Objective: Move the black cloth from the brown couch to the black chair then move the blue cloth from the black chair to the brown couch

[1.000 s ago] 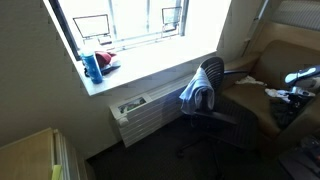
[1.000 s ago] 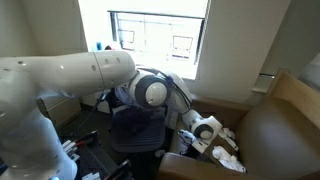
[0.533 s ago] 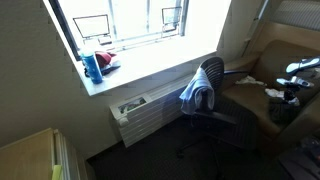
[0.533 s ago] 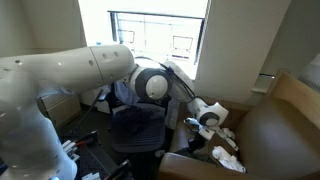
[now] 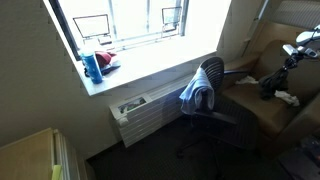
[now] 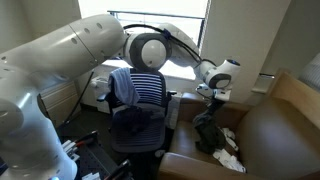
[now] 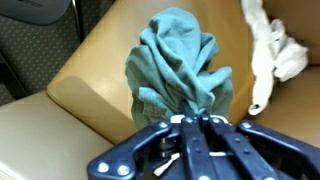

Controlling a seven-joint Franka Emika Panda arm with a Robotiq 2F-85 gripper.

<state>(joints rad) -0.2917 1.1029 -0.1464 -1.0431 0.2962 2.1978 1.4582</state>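
My gripper (image 7: pixel 190 118) is shut on the dark cloth (image 7: pixel 178 62), which looks dark teal in the wrist view and hangs bunched from the fingertips above the brown couch (image 7: pixel 88 92). In both exterior views the gripper (image 6: pixel 212 96) (image 5: pixel 277 72) holds the cloth (image 6: pixel 209 131) (image 5: pixel 268 89) lifted over the couch seat (image 6: pixel 270 140) (image 5: pixel 252 102). The light blue cloth (image 6: pixel 141 89) (image 5: pixel 200 96) is draped over the back of the black chair (image 6: pixel 134 131) (image 5: pixel 213 72), beside the couch.
A crumpled white cloth (image 7: pixel 274 47) (image 6: pixel 229 156) (image 5: pixel 288 97) lies on the couch seat near the hanging cloth. The chair's seat shows at the top left of the wrist view (image 7: pixel 35 40). A window sill with a blue object (image 5: pixel 93 67) and a radiator (image 5: pixel 145 112) stand behind the chair.
The gripper has risen from low over the couch seat and lifted the dark cloth up with it. The arm has swung higher. The blue cloth and chair have not moved.
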